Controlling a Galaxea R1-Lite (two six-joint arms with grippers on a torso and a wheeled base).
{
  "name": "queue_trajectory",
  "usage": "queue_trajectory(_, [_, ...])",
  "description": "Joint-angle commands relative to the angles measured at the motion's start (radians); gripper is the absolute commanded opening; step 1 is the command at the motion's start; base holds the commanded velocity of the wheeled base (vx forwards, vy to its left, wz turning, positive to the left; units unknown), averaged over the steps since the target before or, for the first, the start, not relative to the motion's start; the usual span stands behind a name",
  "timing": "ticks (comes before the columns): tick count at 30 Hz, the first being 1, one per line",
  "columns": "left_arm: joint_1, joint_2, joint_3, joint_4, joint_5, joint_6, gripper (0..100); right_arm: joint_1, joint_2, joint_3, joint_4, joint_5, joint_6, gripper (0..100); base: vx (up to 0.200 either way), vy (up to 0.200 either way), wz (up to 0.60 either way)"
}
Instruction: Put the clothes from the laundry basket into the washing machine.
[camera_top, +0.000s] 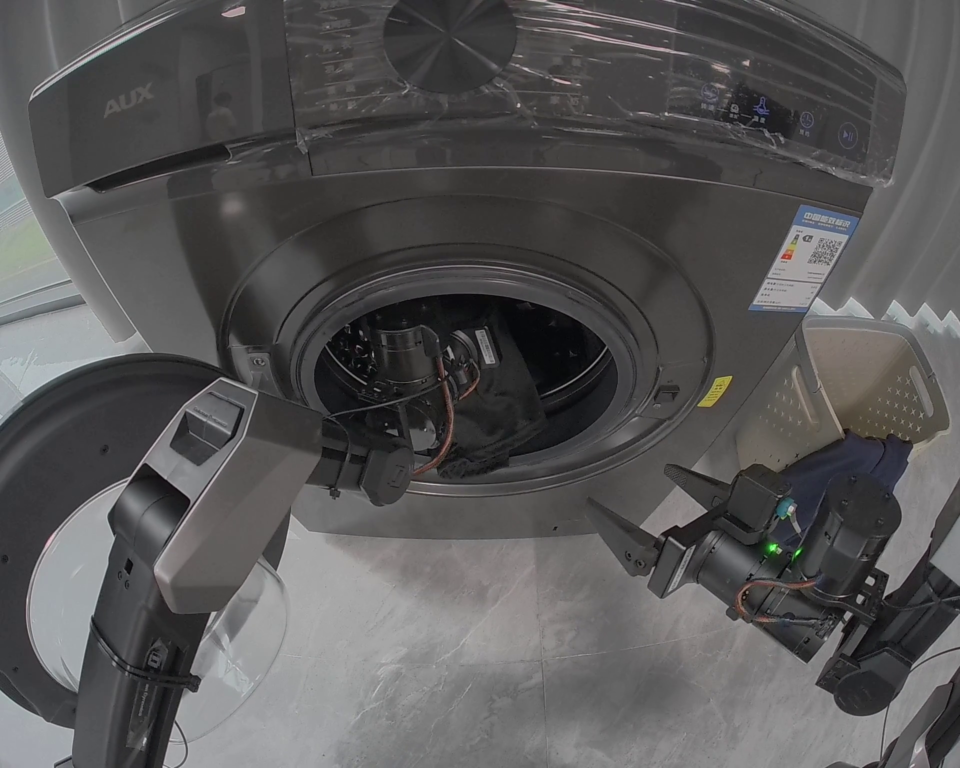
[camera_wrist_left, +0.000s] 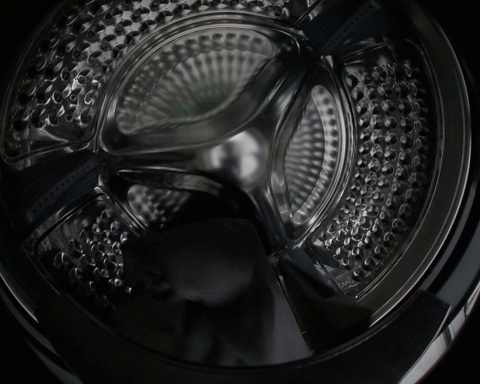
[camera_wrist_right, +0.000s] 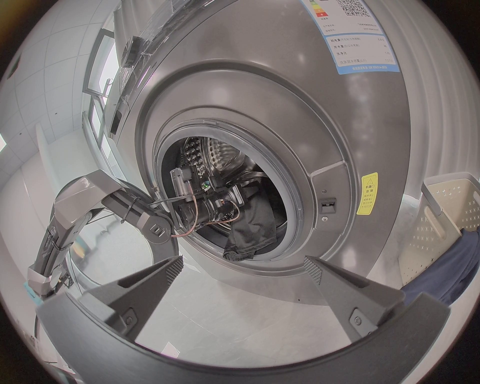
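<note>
As garment (camera_top: 495, 400) drapes drum lip (camera_top: 575, 452), right tool (camera_top: 630, 487) apart

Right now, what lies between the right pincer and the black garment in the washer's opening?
Only bare floor and the washer's door rim separate the right pincer from the black garment, as the head view shows.

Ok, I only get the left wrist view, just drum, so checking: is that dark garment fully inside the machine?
Observer: No, the black garment droops over the lower rim of the washing machine opening.
Operator: Anything left in the basket?
Observer: A navy garment lies in the laundry basket, right of the machine.
Operator: And the right tool?
Observer: The right tool is open and empty, low before the machine.
</note>
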Motion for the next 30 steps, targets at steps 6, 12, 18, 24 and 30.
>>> queue_trajectory(6, [-0.046, -0.053, 0.239, 0.031, -0.021, 0.008, 100, 0.001, -0.005, -0.001, 0.000, 0.002, 0.001, 100, 0.000, 0.000, 0.00])
queue_trajectory(12, [-0.045, -0.041, 0.296, 0.046, -0.027, 0.024, 100, 0.001, -0.008, -0.006, 0.000, 0.002, 0.001, 100, 0.000, 0.000, 0.00])
queue_trajectory(18, [-0.040, -0.021, 0.274, 0.057, -0.029, 0.047, 0, 0.003, -0.009, -0.017, 0.000, 0.001, 0.001, 100, 0.000, 0.000, 0.00])
queue_trajectory(24, [-0.034, -0.010, 0.199, 0.053, -0.032, 0.034, 0, 0.003, -0.009, -0.017, 0.000, 0.002, 0.001, 100, 0.000, 0.000, 0.00])
queue_trajectory(30, [-0.017, 0.011, 0.032, 0.042, -0.007, -0.038, 0, 0.003, -0.009, -0.021, 0.000, 0.002, 0.002, 100, 0.000, 0.000, 0.00])
